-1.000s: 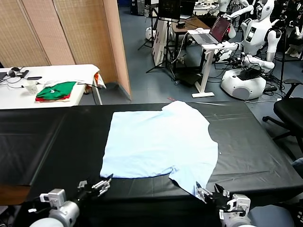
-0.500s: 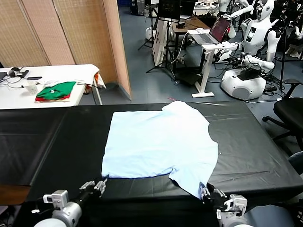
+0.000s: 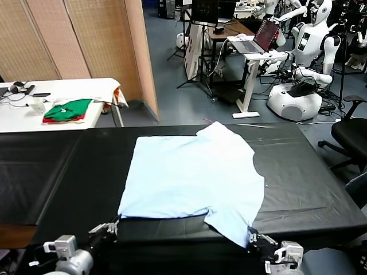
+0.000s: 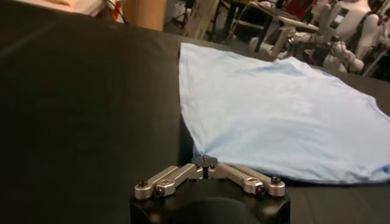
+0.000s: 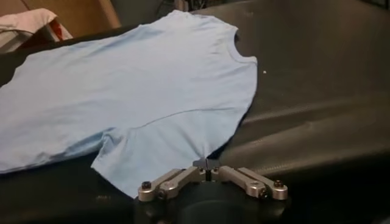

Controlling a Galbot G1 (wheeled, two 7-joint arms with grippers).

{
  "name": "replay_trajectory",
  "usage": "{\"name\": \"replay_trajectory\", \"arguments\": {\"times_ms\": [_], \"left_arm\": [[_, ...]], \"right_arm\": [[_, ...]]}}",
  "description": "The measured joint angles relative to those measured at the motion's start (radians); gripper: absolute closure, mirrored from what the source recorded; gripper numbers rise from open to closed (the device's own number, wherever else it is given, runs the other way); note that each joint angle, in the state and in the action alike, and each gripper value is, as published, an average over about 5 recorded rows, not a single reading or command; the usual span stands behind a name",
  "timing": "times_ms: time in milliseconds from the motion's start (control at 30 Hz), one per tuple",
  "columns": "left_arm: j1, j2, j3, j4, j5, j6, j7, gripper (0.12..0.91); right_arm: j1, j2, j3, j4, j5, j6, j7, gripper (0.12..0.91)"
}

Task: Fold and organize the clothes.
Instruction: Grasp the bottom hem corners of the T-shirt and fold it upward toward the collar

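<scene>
Pale blue T-shirt (image 3: 192, 175) lies spread flat on black bench (image 3: 69, 172), mid-bench, collar toward the right, hem corner and sleeve at near edge. Left claw (image 3: 113, 226) at near edge, tips pressed together, pinching shirt's near-left hem corner. Right claw (image 3: 253, 235) also at near edge, pinching tip of the near-right sleeve. Green-and-red folded pile (image 3: 67, 110) sits on white table (image 3: 86, 87) well behind, left.
</scene>
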Motion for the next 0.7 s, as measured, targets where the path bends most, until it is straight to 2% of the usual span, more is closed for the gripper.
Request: {"name": "replay_trajectory", "arguments": {"times_ms": [100, 200, 367, 533, 700], "left_arm": [[0.033, -0.012, -0.017, -0.027, 0.0, -0.003, -0.011, 0.885], [0.061, -0.024, -0.026, -0.051, 0.001, -0.009, -0.016, 0.885], [0.064, -0.047, -0.019, -0.061, 0.022, -0.07, -0.007, 0.885], [-0.001, -0.074, 0.01, -0.024, 0.057, -0.152, 0.017, 0.885], [-0.113, -0.093, 0.046, 0.046, 0.097, -0.195, 0.029, 0.885]], "right_arm": [[0.015, -0.006, 0.011, -0.004, 0.004, 0.024, -0.025, 0.885], [0.045, -0.016, 0.022, -0.017, 0.006, 0.068, -0.07, 0.885], [0.132, -0.046, 0.016, -0.071, 0.0, 0.139, -0.127, 0.885], [0.252, -0.084, -0.008, -0.165, -0.009, 0.178, -0.143, 0.885], [0.385, -0.121, -0.037, -0.272, -0.017, 0.19, -0.143, 0.885]]}}
